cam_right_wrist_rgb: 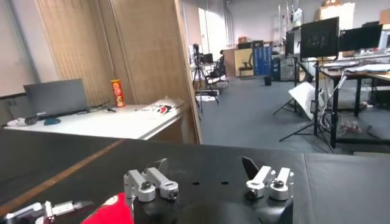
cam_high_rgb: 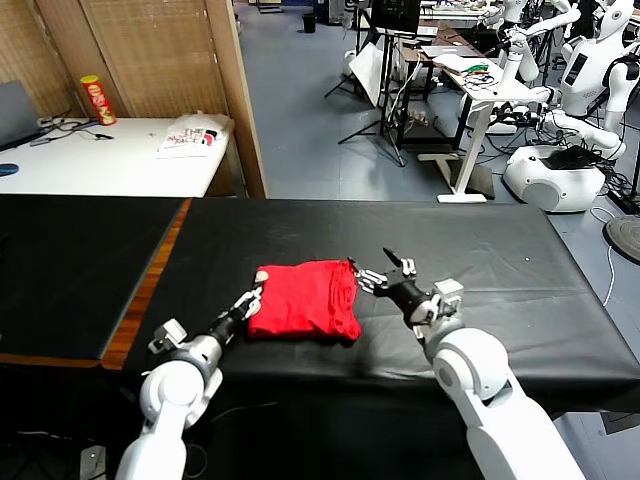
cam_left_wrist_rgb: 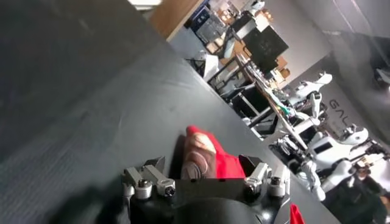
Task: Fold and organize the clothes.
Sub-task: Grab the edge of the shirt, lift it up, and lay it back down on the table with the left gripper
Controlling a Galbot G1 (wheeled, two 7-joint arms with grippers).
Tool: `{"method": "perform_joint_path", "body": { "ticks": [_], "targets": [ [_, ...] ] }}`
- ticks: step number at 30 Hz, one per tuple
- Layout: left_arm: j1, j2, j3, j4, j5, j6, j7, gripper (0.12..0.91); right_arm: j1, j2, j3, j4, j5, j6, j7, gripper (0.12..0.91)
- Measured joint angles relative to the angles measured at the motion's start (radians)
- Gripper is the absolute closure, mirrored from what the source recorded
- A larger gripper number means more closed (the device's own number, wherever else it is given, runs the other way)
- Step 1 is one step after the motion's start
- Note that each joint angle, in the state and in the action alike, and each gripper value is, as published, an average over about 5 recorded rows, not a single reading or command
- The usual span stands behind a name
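The clothes (cam_high_rgb: 305, 299) — one red T-shirt, folded into a compact rough rectangle — lie on the black-covered bench (cam_high_rgb: 480, 260), just below the centre of the head view and near the bench's front edge. A pale printed patch shows at the upper left corner of the upward face. In the left wrist view the red cloth (cam_left_wrist_rgb: 210, 159) sits directly ahead of the fingers, its nearest edge rounded into a fold; in the right wrist view only a red corner (cam_right_wrist_rgb: 113, 210) shows at the bottom edge.

The left pincer (cam_high_rgb: 248, 299) is at the garment's left edge, lower left of centre, its jaws spread wide on either side of the fabric's edge; whether the fingertips touch the cloth cannot be told. The right pincer (cam_high_rgb: 385, 270) is just beside the garment's upper right corner, a little right of centre, with jaws wide apart and nothing between them — one dark fingertip (cam_high_rgb: 392, 257) points up and away from the cloth.

At the left of the head view a second black bench surface (cam_high_rgb: 70, 270) adjoins the first along a wooden edge strip. In the upper left stands a white bench (cam_high_rgb: 110, 160) bearing a red-and-yellow canister (cam_high_rgb: 97, 99) and a printed packet (cam_high_rgb: 192, 136). White robots (cam_high_rgb: 570, 110) stand in the upper right.
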Motion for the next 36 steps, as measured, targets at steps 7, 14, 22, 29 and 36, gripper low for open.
{"method": "perform_joint_path", "body": {
  "ticks": [7, 14, 22, 29, 36],
  "targets": [
    [-0.003, -0.006, 0.005, 0.015, -0.001, 0.012, 0.002, 0.600, -0.012, -0.010, 0.020, 0.007, 0.002, -0.002, -0.001, 0.227],
    [-0.009, 0.000, 0.007, 0.007, 0.070, 0.024, 0.001, 0.888, -0.033, 0.001, 0.052, 0.007, -0.037, -0.022, 0.011, 0.227],
    [-0.027, 0.066, 0.003, -0.037, 0.309, 0.044, -0.001, 0.890, -0.093, 0.019, 0.121, -0.008, -0.136, -0.027, 0.018, 0.227],
    [-0.018, 0.240, -0.029, -0.084, 0.497, 0.020, 0.026, 0.889, -0.139, 0.036, 0.145, -0.011, -0.171, -0.016, 0.014, 0.227],
    [-0.003, 0.452, -0.066, -0.124, 0.656, -0.016, 0.059, 0.889, -0.157, 0.053, 0.141, -0.004, -0.168, -0.016, 0.012, 0.227]
  ]
}}
